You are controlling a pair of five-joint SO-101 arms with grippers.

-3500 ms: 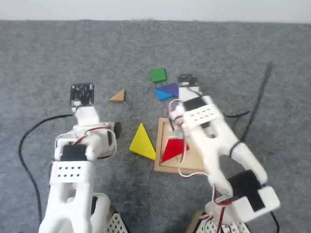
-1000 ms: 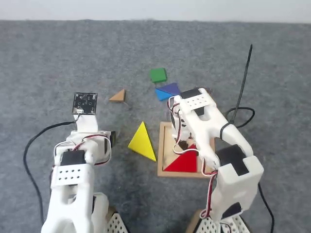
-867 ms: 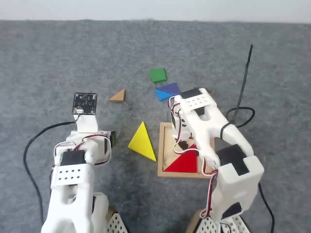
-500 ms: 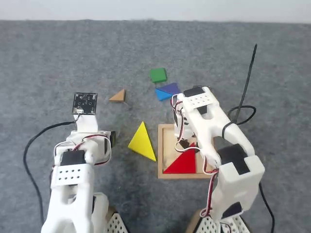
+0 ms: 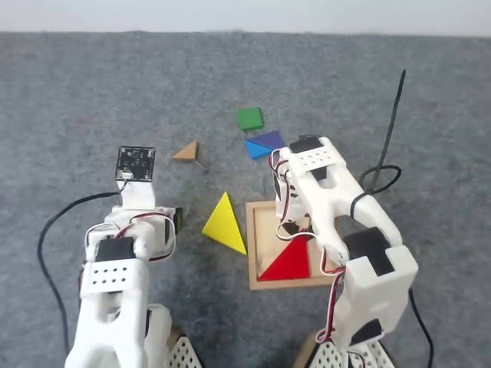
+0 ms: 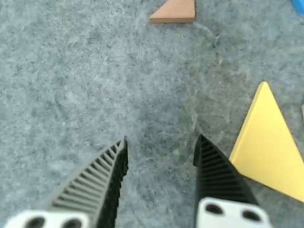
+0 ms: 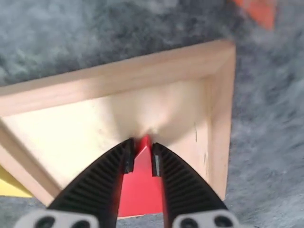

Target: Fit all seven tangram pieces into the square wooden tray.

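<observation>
Red triangle (image 5: pixel 290 263) tip in right hand (image 7: pixel 141 151), arm (image 5: pixel 337 205) covering tray (image 5: pixel 253 247)

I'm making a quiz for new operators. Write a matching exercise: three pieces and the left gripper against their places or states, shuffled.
1 red triangle
2 yellow triangle
3 green square
4 left gripper

A open, over bare carpet
B in the wooden tray, between the fingers of the right gripper
C on the carpet, close beside the tray
D on the carpet, well beyond the tray

Pairs: 1-B, 2-C, 3-D, 4-A
</observation>
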